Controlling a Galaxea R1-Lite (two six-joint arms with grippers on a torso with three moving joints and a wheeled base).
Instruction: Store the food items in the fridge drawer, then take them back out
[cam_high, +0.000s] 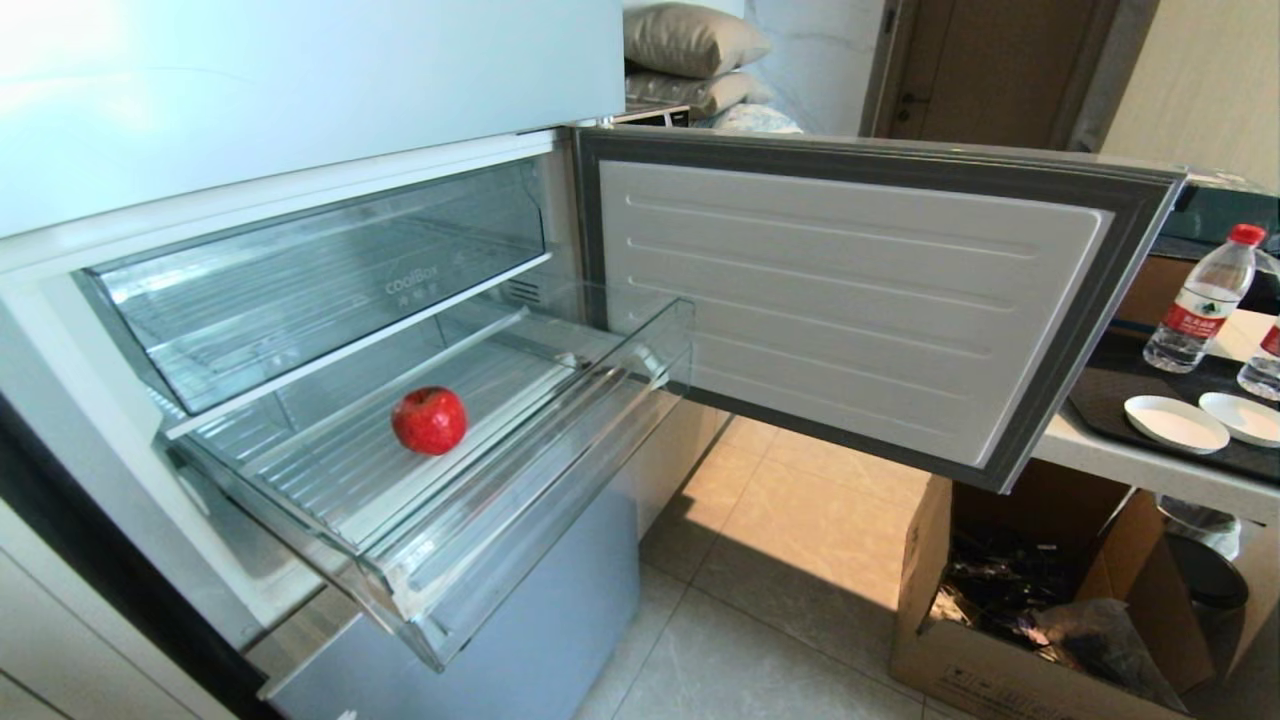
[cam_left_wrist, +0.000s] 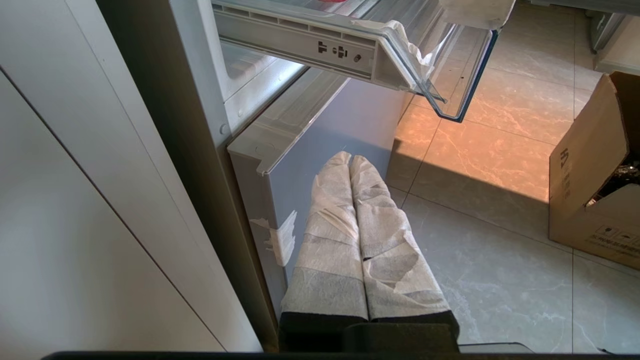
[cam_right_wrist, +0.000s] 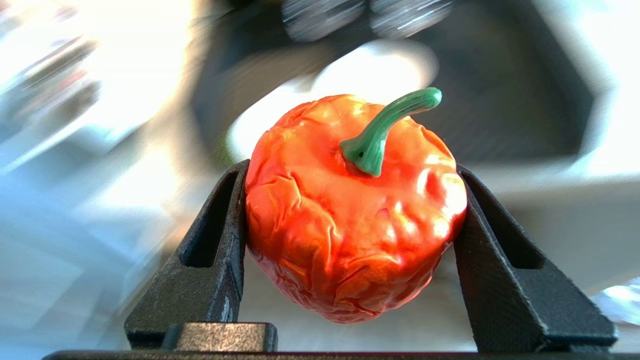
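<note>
Gripping wrinkled orange pepper (cam_right_wrist: 350, 210) w/ right gripper (cam_right_wrist: 352, 260); red fruit (cam_high: 429, 420) in fridge drawer (cam_high: 520, 500).

Sunlit tiled floor (cam_high: 800, 560), cardboard box (cam_high: 1000, 640)

Home kitchen: fridge (cam_high: 300, 120), pillows (cam_high: 690, 40)

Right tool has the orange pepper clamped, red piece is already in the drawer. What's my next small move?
Probably carry the orange pepper toward the open fridge drawer and line up over bare ribbed floor beside the red apple-like piece. The right tool grips the pepper on both sides, but it is not in the head view, so it seems short of the drawer. The left tool hangs shut below.
</note>
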